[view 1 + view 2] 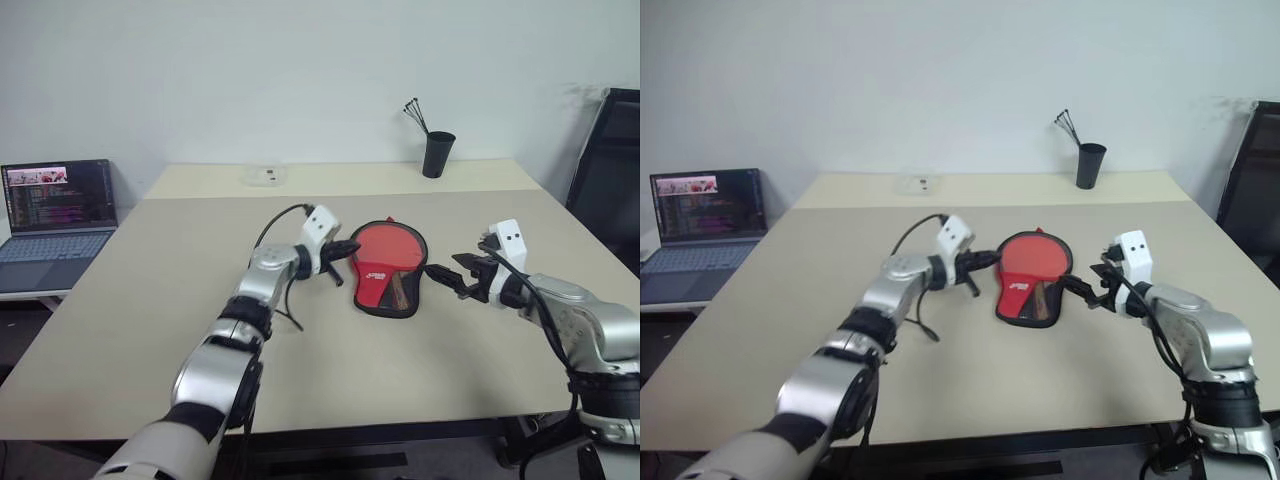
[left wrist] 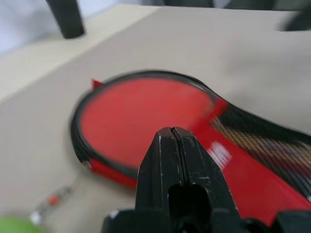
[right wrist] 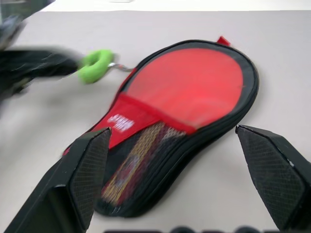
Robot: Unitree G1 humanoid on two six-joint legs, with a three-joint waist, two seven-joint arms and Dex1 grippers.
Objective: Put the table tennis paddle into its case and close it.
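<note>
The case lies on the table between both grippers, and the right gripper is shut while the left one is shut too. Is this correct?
Not quite. The right gripper is open, its fingers spread wide beside the case, as the right wrist view shows. The left gripper is shut, and the case does lie on the table between them.

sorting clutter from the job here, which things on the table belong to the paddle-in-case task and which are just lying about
Part of the job:
- case, red side up, lying on the table
- green zipper tag beside the case
- left tool, shut
- right tool, open

Just lying about:
- black cup with sticks in it
- laptop
- clear dish
- black chair
</note>
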